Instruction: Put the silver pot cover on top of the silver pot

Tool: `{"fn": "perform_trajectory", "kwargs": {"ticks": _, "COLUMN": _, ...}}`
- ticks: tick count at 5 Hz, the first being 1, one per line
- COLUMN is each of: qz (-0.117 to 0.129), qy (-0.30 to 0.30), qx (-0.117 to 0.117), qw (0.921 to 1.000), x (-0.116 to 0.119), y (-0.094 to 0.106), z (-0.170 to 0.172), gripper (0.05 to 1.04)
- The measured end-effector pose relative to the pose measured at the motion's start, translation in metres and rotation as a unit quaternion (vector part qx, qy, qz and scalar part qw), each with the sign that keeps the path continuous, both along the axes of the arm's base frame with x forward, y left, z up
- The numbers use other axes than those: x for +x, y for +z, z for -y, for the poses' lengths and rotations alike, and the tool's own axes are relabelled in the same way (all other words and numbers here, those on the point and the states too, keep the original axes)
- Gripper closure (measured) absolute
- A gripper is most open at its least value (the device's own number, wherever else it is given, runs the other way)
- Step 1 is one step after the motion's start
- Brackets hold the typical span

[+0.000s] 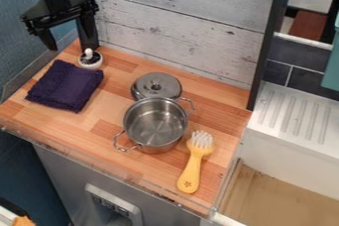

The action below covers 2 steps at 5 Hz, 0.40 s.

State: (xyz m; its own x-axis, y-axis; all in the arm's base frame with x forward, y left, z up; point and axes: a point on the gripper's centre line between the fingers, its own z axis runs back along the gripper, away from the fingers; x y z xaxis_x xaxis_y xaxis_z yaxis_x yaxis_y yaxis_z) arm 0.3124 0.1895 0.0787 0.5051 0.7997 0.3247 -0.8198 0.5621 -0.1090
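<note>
The jaws of the gripper [69, 45] stand wide apart, fingertips downward, at the far left of the scene; nothing is held between them. The dark purple folded cloth [66, 85] lies at the left of the wooden bench [106, 121]. Just to the right of the cloth's far edge, below the jaws, stands a small round item [90, 59] with a white knob on top.

The silver cover [156, 84] is at the far middle of the bench, knob upward. The silver pot [155, 123] stands upright on the near side of the cover, with its mouth uncovered and no contents visible inside. Its far rim overlaps the cover's near edge in this view; whether the two touch cannot be determined. One loop handle points near left, the other far right. To the right and near lies a yellow brush [193, 163], bristles toward the far side.

Task status: placement is not done. The cover is ungrasped and off the pot. Remaining operations, as judged: position the jaws over the knob, grip it, lift clear of the rim, shift toward the near side, align, lower and release.
</note>
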Motion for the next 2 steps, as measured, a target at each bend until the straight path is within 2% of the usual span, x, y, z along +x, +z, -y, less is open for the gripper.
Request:
{"fn": "perform_trajectory", "kwargs": {"ticks": 1, "qz": -0.012, "qy": -0.001, "qx": -0.013, "qw": 0.9998, "x": -0.001, "y": -0.013, "z": 0.002, "gripper": 0.084}}
{"fn": "perform_trajectory", "kwargs": {"ticks": 2, "qz": -0.011, "qy": -0.030, "qx": -0.042, "qw": 0.9986, "x": 0.006, "y": -0.024, "z": 0.013, "gripper": 0.084}}
